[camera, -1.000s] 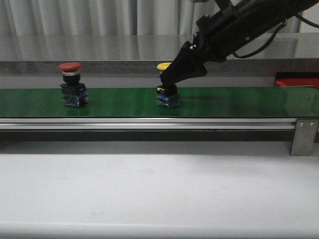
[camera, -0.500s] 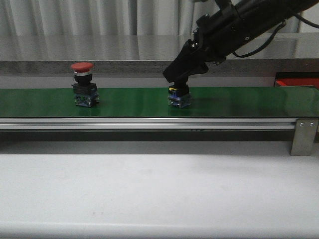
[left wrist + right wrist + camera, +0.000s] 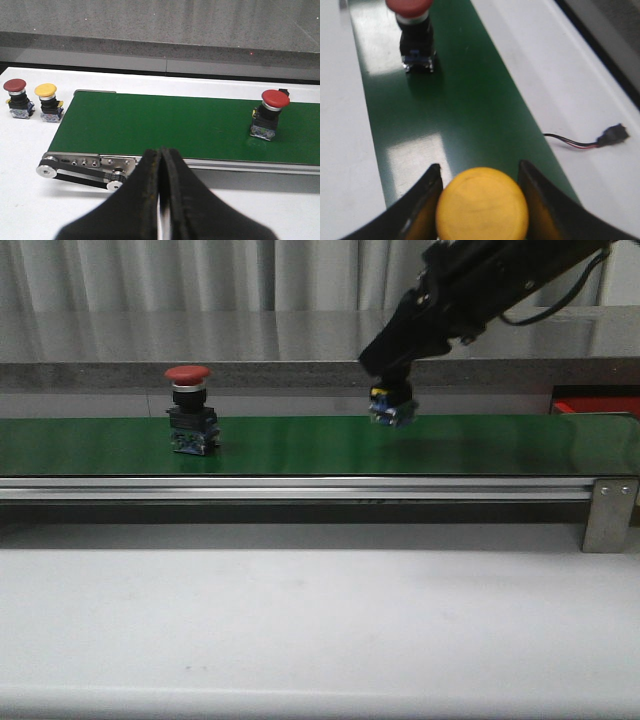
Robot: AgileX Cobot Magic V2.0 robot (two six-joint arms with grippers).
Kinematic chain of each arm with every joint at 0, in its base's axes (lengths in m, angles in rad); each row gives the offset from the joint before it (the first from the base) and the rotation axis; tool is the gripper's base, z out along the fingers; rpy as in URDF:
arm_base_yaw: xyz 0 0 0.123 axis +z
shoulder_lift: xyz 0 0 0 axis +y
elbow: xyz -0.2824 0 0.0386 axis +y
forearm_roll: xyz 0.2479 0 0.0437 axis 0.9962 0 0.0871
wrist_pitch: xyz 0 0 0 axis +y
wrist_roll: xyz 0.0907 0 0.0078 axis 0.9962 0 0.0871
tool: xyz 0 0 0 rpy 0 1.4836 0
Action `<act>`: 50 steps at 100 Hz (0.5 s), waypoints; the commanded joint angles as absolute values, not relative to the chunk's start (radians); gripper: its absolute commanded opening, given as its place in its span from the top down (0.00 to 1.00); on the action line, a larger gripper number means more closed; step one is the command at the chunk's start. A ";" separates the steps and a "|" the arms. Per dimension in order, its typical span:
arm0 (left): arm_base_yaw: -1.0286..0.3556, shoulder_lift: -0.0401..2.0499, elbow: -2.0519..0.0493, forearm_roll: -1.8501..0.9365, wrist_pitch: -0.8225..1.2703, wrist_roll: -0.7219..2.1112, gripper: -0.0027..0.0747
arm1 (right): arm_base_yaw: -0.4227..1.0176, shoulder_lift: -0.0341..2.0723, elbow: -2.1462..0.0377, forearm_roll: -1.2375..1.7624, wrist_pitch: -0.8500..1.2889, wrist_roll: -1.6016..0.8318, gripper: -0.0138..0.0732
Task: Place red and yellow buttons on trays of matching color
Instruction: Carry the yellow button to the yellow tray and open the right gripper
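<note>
My right gripper is shut on a yellow button, which hangs just above the green belt, its blue base showing below the fingers. In the right wrist view the yellow cap fills the gap between both fingers. A red button stands upright on the belt further left, also seen as the red button and the red button. A sliver of the red tray shows at the far right behind the belt. My left gripper is shut on nothing, in front of the belt's end.
Off the belt's end, on the white table, stand another red button and another yellow button. A thin cable with a black plug lies on the table beside the belt. A metal bracket caps the belt rail.
My right gripper has shut on the yellow button, lifted it off the belt and carried it to the right. The red button has travelled right along the belt.
</note>
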State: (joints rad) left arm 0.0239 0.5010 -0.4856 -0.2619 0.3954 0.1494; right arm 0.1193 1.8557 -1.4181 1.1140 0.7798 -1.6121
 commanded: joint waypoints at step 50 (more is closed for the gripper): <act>0.016 0.503 -0.511 -0.279 0.323 0.151 0.99 | -0.430 1.482 -1.279 1.110 0.975 -1.389 0.63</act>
State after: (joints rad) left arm 0.0239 0.5010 -0.4856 -0.2619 0.3954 0.1494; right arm -0.3618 1.5587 -1.3053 1.0605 0.9638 -1.4058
